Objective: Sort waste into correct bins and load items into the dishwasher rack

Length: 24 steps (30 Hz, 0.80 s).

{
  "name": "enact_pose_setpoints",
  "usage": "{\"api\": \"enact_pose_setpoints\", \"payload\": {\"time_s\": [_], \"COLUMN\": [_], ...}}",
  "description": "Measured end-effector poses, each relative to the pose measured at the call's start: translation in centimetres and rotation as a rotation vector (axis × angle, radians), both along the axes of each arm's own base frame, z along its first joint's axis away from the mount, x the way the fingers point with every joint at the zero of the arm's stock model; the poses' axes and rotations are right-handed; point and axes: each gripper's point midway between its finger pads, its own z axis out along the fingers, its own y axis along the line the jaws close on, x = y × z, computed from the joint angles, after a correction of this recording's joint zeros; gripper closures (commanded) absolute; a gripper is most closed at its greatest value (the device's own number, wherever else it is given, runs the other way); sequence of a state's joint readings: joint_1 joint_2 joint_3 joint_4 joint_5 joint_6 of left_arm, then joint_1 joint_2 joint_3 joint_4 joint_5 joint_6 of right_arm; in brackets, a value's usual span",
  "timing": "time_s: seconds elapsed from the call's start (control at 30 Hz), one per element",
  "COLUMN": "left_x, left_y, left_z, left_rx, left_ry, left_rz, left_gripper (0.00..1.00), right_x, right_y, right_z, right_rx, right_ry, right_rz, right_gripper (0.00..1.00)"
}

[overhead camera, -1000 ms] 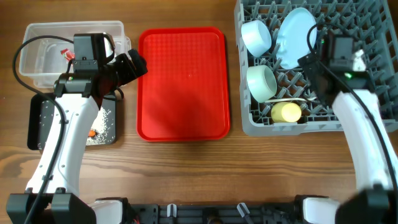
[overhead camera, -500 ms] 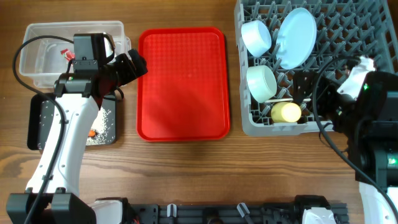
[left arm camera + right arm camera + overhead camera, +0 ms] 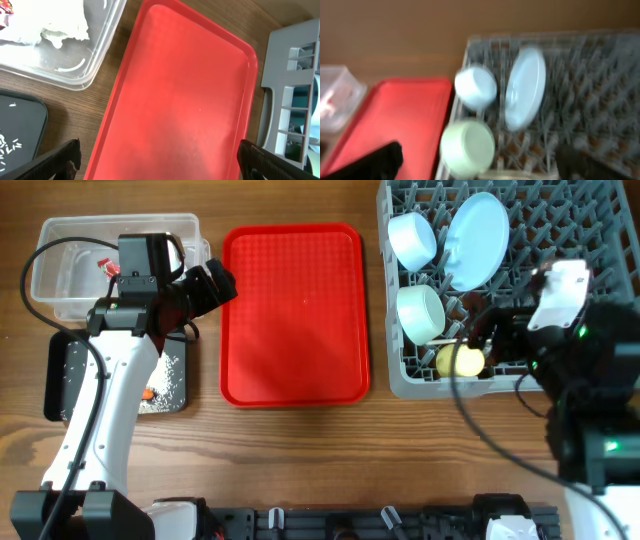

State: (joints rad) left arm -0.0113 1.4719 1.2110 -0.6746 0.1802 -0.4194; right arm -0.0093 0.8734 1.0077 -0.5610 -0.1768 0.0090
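Dishes in the rack (image 3: 400,385), red tray (image 3: 295,315) beside it.
Overhead: the tray lies on the bench (image 3: 300,465) between the rack, holding a plate (image 3: 478,240), two bowls and a yellow cup (image 3: 461,361), and two bins. Left wrist: left gripper (image 3: 159,155) spread wide over the tray. Right wrist, blurred: right gripper (image 3: 477,152) apart, facing the rack.

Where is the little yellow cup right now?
Seen from overhead, the yellow cup sits in the grey dishwasher rack on the right, at its lower-left corner, just below the pale green bowl.
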Motion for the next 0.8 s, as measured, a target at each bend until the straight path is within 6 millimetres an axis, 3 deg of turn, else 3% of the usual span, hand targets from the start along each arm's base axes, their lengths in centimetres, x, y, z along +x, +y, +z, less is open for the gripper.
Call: {"api": "enact_pose_setpoints", "payload": {"time_s": [0.2,0.37,0.47,0.6,0.8], "left_x": [0.0,0.0,0.0,0.0,0.0], "left_y": [0.0,0.0,0.0,0.0,0.0], "left_z": [0.0,0.0,0.0,0.0,0.0], "left_rx": [0.0,0.0,0.0,0.0,0.0], "left_ry": [0.001,0.0,0.001,0.001,0.0], "left_rz": [0.0,0.0,0.0,0.0,0.0], "left_gripper": [0.0,0.0,0.0,0.0,0.0], "right_x": [-2.1,-4.6,-5.1,-5.4,-5.6], "right_y": [0.2,0.3,0.3,0.1,-1.2], "right_z": [-4.4,-11.4,-14.6,-15.8,-14.8], "right_rx": [-0.033,0.014,0.052,0.075,0.1], "right_ry": [-0.205,-0.23,-0.237,-0.271,-0.336], "right_rz": [0.022,0.009,-0.003,-0.017,-0.104], "right_gripper": [0.0,0.0,0.0,0.0,0.0]}}
